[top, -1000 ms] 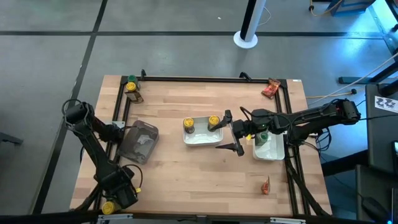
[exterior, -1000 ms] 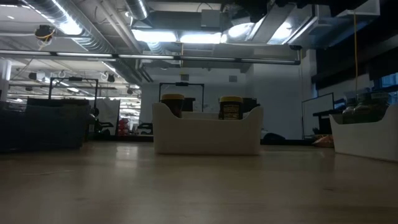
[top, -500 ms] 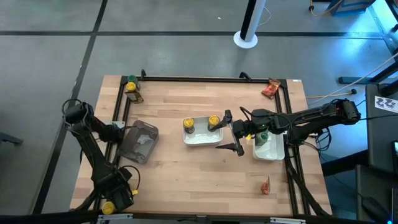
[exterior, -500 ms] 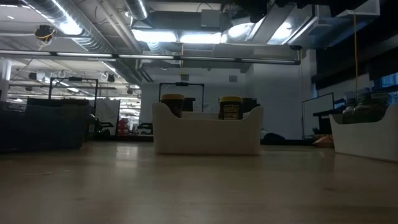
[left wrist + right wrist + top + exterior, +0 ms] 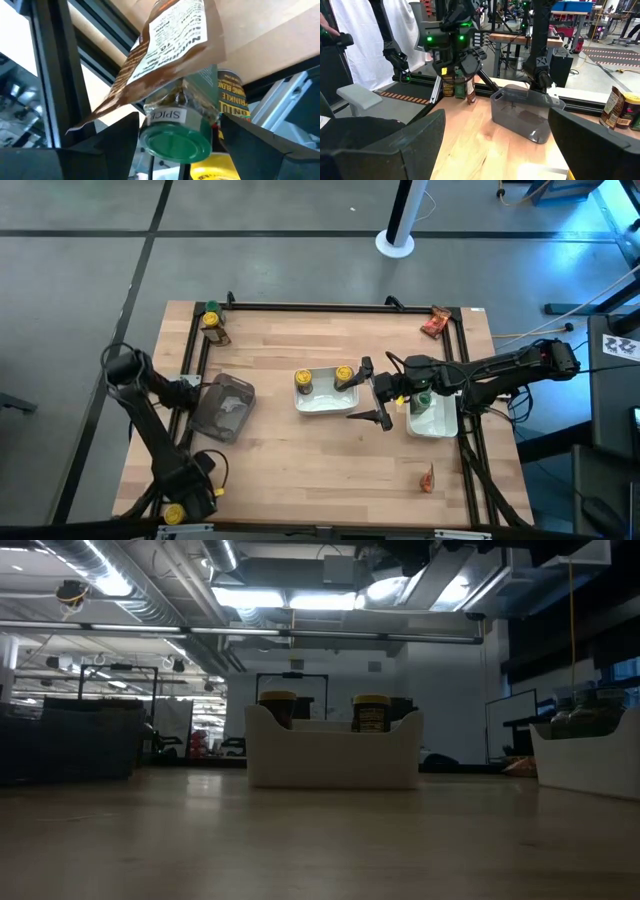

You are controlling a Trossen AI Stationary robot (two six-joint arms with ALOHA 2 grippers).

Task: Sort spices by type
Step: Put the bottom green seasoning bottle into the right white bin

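Observation:
At the table's near-left corner a green-lidded jar [image 5: 175, 142], a yellow-lidded jar [image 5: 227, 165] and a brown labelled packet [image 5: 170, 55] stand together. My left gripper [image 5: 179, 122] is open and points steeply down over them. Its fingers stand either side of the green-lidded jar, and no contact shows. In the high view only the yellow lid [image 5: 175, 513] shows beside that gripper [image 5: 195, 488]. My right gripper [image 5: 372, 393] waits open and level over the table's middle. Two yellow-lidded jars [image 5: 303, 380] [image 5: 344, 374] stand in the middle white tray [image 5: 322, 404]. A green-lidded jar [image 5: 423, 400] stands in the right tray [image 5: 436, 423].
A clear grey bin [image 5: 222, 408] lies left of centre. More jars and a brown packet [image 5: 213, 325] stand at the far-left corner. Red-orange packets lie at the far right [image 5: 435, 322] and near right [image 5: 428, 478]. A black frame rail [image 5: 330, 306] borders the wooden top.

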